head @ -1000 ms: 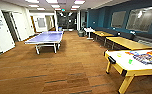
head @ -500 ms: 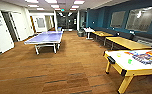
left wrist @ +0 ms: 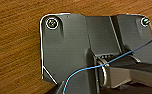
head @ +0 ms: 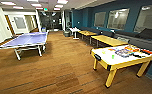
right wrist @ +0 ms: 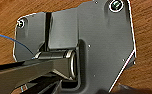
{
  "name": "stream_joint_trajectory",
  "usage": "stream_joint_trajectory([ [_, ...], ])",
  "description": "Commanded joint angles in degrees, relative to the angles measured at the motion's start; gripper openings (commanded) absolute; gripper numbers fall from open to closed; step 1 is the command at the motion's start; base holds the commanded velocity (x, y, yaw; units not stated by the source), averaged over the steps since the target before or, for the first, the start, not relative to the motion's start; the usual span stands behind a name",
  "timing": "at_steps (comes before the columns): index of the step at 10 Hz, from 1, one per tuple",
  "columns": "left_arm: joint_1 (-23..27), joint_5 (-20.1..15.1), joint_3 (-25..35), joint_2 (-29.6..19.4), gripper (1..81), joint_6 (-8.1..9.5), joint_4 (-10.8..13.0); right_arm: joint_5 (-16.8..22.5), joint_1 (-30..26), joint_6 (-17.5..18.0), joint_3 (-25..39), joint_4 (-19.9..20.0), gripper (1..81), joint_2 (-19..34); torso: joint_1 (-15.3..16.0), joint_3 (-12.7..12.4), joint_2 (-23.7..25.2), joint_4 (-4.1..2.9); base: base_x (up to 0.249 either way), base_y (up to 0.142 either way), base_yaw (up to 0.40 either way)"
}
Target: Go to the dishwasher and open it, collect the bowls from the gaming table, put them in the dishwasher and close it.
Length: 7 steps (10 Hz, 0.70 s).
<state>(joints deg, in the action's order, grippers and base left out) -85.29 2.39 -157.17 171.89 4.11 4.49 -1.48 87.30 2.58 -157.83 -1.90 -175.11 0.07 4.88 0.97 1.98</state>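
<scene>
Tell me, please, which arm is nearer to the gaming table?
Right, probably. The gaming table stands ahead on the robot's right side, so the left arm sits farther across; both wrists hang over wood floor, neither at the table.

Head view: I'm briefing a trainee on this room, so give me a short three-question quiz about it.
1. True or false: the blue table-tennis table stands left of the gaming table.
2. What floor does the room have: A carpet, B wood planks, C tiles?
3. Fill in: the small green bowl sits on the gaming table's ___ top.

Key: 1 true; 2 B, the wooden floor; 3 white.
</scene>
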Motion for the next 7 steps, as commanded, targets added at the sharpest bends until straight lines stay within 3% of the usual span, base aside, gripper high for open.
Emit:
stream_joint_trajectory([
  [1,2.18,-3.18,-0.15,-0.31,81.1,-0.42,0.44,3.23,-2.60,-0.12,-0.01,0.41,81.1,-0.01,0.00,0.00,0.00,0.00,0.000,0.000,-0.400],
  [7,2.18,-3.18,-0.15,-0.22,81.1,-0.33,0.35,3.23,-2.69,-0.12,0.34,0.49,81.1,-0.18,0.00,0.00,0.00,0.00,0.000,0.000,-0.400],
])
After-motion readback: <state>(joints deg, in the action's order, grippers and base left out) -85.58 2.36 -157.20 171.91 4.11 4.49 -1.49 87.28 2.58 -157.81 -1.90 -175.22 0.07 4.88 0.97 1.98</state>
